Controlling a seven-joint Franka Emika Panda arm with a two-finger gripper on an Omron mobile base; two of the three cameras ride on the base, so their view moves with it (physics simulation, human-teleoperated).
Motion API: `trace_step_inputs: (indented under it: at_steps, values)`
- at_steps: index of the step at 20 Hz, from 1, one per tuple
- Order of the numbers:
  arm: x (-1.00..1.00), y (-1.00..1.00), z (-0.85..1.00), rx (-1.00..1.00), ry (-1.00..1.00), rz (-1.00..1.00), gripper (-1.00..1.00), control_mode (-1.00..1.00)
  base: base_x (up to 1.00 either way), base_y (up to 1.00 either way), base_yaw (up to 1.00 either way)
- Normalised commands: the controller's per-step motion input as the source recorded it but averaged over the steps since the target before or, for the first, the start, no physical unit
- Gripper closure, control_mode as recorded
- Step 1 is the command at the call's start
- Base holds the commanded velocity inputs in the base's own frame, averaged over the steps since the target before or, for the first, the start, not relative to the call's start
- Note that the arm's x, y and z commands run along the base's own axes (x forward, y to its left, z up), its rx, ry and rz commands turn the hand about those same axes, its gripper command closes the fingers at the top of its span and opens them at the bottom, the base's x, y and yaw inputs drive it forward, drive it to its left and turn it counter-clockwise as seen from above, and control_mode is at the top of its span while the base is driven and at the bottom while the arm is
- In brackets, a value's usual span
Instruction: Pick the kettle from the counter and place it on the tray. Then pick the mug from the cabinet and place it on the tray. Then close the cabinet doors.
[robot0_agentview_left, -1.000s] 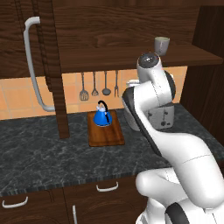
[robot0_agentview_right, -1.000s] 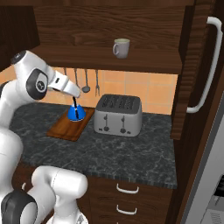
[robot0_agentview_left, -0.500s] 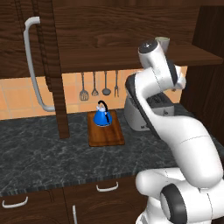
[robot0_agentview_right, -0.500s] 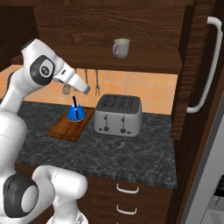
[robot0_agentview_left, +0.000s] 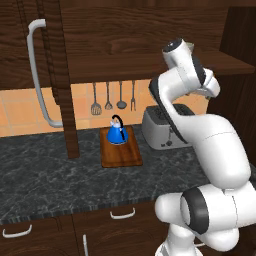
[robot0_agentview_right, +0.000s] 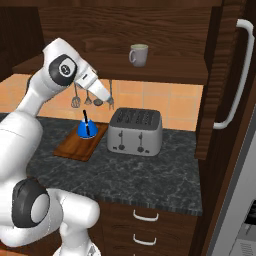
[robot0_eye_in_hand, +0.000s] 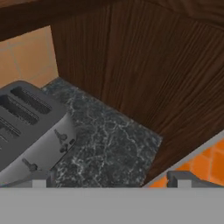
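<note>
Arm raised from tray (robot0_agentview_left: 121, 150) since earlier; kettle (robot0_agentview_left: 118, 131) placed; fingers (robot0_eye_in_hand: 183, 179) spread, empty; next: reach shelf mug (robot0_agentview_right: 139, 54).

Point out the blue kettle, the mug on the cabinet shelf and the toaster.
Bright blue cone-shaped kettle (robot0_agentview_left: 117, 134): left base view, on its blue body.
Grey-beige cylindrical mug (robot0_agentview_right: 139, 55): right base view, on its side wall.
Silver toaster (robot0_agentview_right: 134, 137): right base view, on its front face.

Silver toaster (robot0_agentview_right: 135, 132) below hanging utensils (robot0_agentview_left: 113, 97), orange tiles (robot0_agentview_left: 15, 115) behind.
</note>
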Motion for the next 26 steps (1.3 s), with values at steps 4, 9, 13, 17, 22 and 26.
trace_step_inputs:
  at_steps: [4,9,13,17,22,26]
  values:
    - [-0.15,-0.04,0.48,0.10,0.00,0.00,-1.00,-1.00,0.00,0.00,0.00]
    - [-0.04,-0.03,0.35,0.06,-0.16,0.00,-1.00,-1.00,0.00,0.00,0.00]
    - [0.15,-0.01,0.12,0.00,-0.34,0.07,-1.00,-1.00,0.00,0.00,0.00]
    - [0.09,0.00,0.00,-0.02,-0.43,0.21,-1.00,-1.00,0.00,0.00,0.00]
    - [0.17,-0.02,0.24,-0.08,-0.13,0.21,-1.00,-1.00,0.00,0.00,0.00]
    - [0.32,-0.06,0.25,-0.06,-0.01,0.27,-1.00,-1.00,0.00,0.00,0.00]
